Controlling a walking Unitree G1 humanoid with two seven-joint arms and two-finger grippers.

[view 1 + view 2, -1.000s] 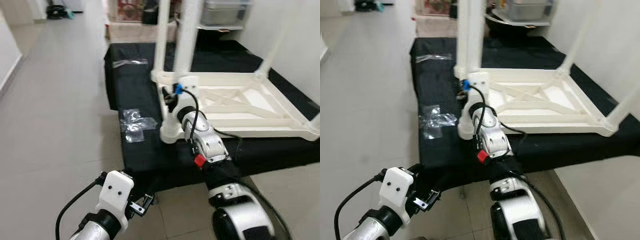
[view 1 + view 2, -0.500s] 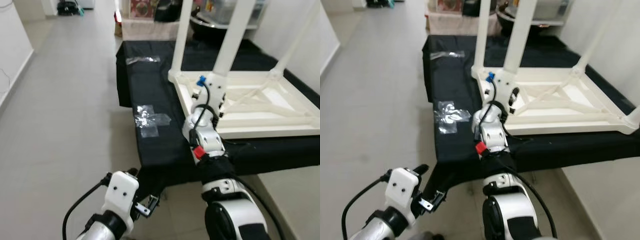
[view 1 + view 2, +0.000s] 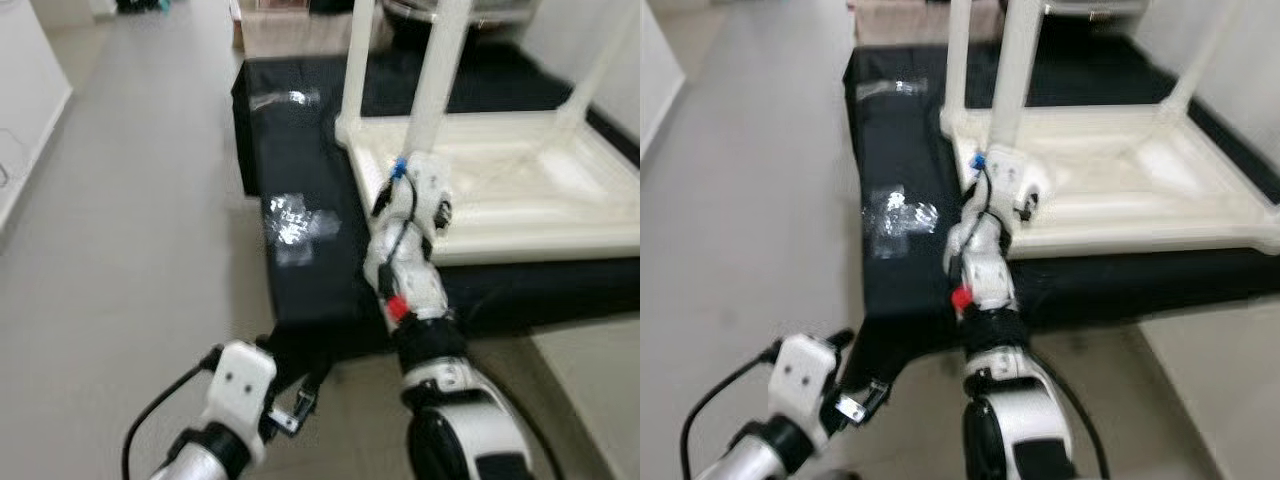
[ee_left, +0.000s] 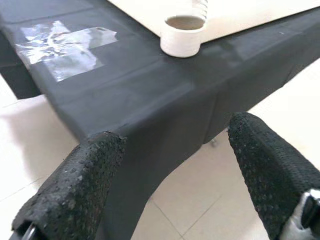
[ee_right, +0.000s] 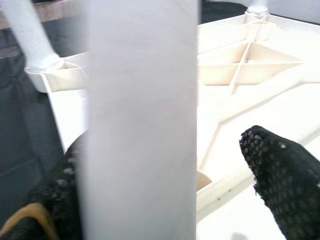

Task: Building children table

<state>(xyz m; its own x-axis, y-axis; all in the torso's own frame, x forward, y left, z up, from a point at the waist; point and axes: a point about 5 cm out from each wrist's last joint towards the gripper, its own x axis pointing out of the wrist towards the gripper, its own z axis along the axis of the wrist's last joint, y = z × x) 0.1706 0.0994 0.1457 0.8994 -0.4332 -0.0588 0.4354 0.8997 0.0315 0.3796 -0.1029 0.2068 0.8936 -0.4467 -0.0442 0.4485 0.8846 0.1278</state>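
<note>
A white plastic children's table [image 3: 530, 238] lies upside down on a black-covered platform [image 3: 305, 290]. One white leg [image 3: 358, 60] stands in its far left corner. My right gripper [image 3: 415, 190] is open around a second white leg [image 3: 440, 70], which stands nearly upright over the table's near left corner. In the right wrist view this leg [image 5: 142, 125] runs between the black fingers [image 5: 285, 170]. My left gripper [image 4: 172, 175] hangs open low beside the platform's front edge. Beyond it an empty round socket [image 4: 183, 34] shows at the table's corner.
Strips of clear tape lie on the black cover left of the table, with another [image 3: 280, 98] farther back. Pale tiled floor [image 3: 130, 230] stretches open to the left. Boxes and a shelf stand behind the platform. Both eye views are blurred.
The head camera has shifted and the picture has blurred. The second leg, tilted half a second ago, now stands closer to upright. The left arm stays low.
</note>
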